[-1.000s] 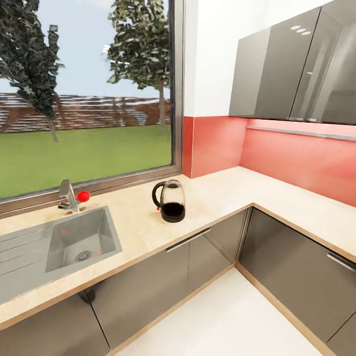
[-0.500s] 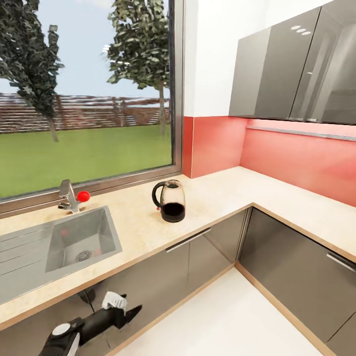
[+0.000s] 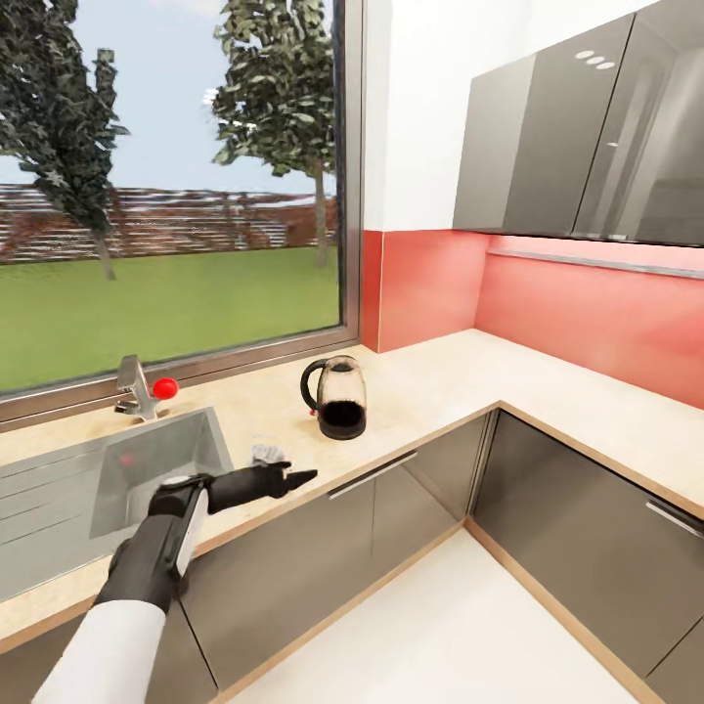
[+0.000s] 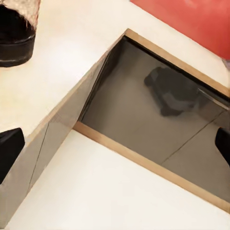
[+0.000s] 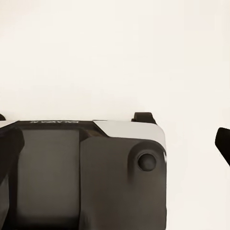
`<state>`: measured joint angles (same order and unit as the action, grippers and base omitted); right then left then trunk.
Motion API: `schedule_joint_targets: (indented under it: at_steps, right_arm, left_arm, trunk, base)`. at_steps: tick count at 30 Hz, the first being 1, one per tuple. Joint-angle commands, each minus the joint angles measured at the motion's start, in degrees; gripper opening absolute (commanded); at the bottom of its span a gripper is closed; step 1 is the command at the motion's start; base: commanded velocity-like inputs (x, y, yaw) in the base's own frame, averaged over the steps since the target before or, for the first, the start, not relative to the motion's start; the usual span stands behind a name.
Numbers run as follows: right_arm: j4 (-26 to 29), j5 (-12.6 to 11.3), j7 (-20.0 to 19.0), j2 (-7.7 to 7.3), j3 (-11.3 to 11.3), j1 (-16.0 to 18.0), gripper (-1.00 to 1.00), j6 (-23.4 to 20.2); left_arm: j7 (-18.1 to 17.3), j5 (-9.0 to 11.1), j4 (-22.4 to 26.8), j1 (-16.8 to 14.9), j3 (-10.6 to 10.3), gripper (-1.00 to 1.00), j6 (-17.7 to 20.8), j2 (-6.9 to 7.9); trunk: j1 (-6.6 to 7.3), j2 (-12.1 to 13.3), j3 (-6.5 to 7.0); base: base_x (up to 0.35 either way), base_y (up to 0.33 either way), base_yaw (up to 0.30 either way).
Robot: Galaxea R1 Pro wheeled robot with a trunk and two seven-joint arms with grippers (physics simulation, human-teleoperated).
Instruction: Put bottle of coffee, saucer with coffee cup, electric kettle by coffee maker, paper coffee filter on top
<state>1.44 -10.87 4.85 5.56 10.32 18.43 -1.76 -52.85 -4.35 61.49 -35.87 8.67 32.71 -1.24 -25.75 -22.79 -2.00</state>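
Left arm has come up fast: absent a second ago, low by the cabinet doors half a second ago, now stretched over the counter edge. Camera and scene unchanged.

Head view: left gripper (image 3: 293, 478) points toward the kettle (image 3: 335, 398), near it but short, not touching. Kettle stands upright on the counter (image 3: 440, 386), between the sink (image 3: 147, 479) and the corner. The small pale thing just behind the fingertips is part of the gripper itself. Jaw spread can't be read from this angle. No coffee maker, bottle, filter, saucer or cup on this stretch of counter.

Left wrist view: fingertips (image 4: 9, 151) sit at opposite frame edges, so jaws are wide and empty. Kettle base (image 4: 15, 40) in one corner, counter edge and cabinet fronts (image 4: 158, 120) beyond.

Right wrist view: right gripper tips (image 5: 224, 143) also spread wide, nothing between them; it looks down on a dark part of the robot's body (image 5: 81, 175) over pale floor (image 5: 115, 52).

Progress, my read: early. Kettle grab looks like the current step; nothing is visibly placed beside a coffee maker yet, and all five placements appear outstanding.
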Motion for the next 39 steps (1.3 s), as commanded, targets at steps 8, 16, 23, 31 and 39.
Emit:
schedule_joint_targets:
  at_steps: [8,16,23,31,39]
  right_arm:
    - [0.22,-0.61,0.08,0.15,0.49,0.03,1.00,0.26]
    - [0.22,-0.67,0.08,0.09,0.41,0.03,1.00,0.28]
    - [0.07,-0.57,0.08,-0.07,0.48,0.03,1.00,0.27]
    - [0.06,-0.56,0.08,-0.11,0.48,-0.03,1.00,0.27]
    - [0.06,-0.47,0.08,-0.11,0.49,-0.11,1.00,0.27]
  left_arm:
    - [0.81,-2.71,-0.27,-3.31,0.50,1.00,2.75,2.15]
    - [7.04,-3.62,-0.02,-3.07,1.08,1.00,1.96,5.90]
    - [14.35,-3.54,-0.27,-3.07,0.90,1.00,1.72,5.77]
    - [14.95,-3.55,-0.19,-3.07,1.14,1.00,1.65,5.81]
    - [22.48,-3.20,-0.12,-3.07,1.09,1.00,-1.66,5.74]
  trunk:
    - [-0.04,-0.13,-0.14]
    - [-0.04,-0.13,-0.14]
    - [-0.04,-0.13,-0.14]
    - [-0.04,-0.13,-0.14]
    - [-0.04,-0.13,-0.14]
  base:
    - [0.000,0.000,0.000]
    - [0.057,0.000,0.000]
    - [0.288,0.000,0.000]
    - [0.060,0.000,0.000]
    - [0.082,0.000,0.000]
